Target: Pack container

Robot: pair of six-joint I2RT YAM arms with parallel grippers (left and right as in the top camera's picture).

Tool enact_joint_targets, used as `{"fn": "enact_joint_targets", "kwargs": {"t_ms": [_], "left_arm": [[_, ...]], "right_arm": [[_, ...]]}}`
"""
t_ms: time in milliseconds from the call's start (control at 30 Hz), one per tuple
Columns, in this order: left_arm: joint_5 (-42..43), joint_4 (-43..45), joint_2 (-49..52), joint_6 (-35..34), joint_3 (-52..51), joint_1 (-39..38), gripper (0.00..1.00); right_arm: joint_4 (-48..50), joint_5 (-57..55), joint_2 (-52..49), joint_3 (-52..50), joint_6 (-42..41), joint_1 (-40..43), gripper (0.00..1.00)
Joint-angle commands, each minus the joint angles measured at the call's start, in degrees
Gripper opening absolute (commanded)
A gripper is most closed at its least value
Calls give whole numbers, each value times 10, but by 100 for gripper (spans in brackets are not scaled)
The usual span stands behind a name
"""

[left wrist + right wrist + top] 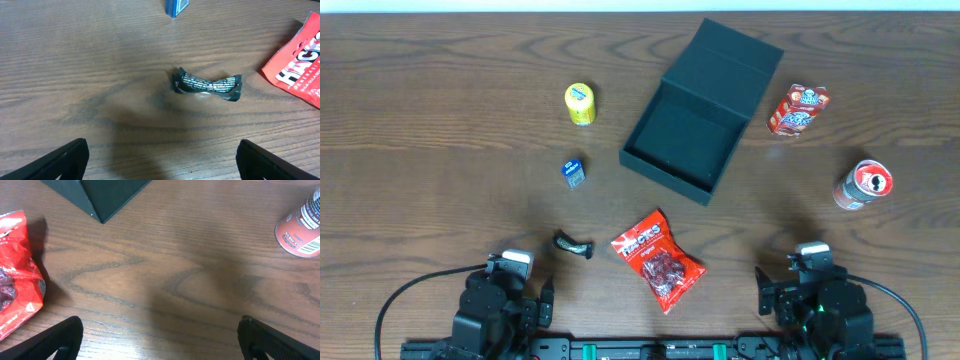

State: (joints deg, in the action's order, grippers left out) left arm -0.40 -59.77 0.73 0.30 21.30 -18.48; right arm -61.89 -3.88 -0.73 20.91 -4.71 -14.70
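The container (681,150) is a dark teal-black square box, open, with its flap lid (730,58) leaning back; its corner shows in the right wrist view (102,195). It looks empty. Around it lie a red snack bag (658,260), a small dark twisted wrapper (573,244), a small blue box (574,171), a yellow cup (580,104), a red carton (797,109) and a red can (863,185). My left gripper (160,160) is open and empty, just short of the wrapper (207,85). My right gripper (160,340) is open and empty over bare wood.
The wooden table (440,150) carries everything. The red bag also shows at the right of the left wrist view (300,60) and at the left of the right wrist view (17,270). The can lies at the right wrist view's upper right (302,227). Both arm bases sit at the front edge.
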Motion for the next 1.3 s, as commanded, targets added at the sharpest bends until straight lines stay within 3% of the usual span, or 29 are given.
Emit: {"fn": "enact_joint_targets", "kwargs": {"t_ms": [0,1267], "left_arm": [[-4,-10,-5,10,-17,2,95],[-16,0,-5,10,-17,2,95]], "right_arm": [[-3,-2,4,-3,7,0,99],[-3,-2,4,-3,7,0,99]]}}
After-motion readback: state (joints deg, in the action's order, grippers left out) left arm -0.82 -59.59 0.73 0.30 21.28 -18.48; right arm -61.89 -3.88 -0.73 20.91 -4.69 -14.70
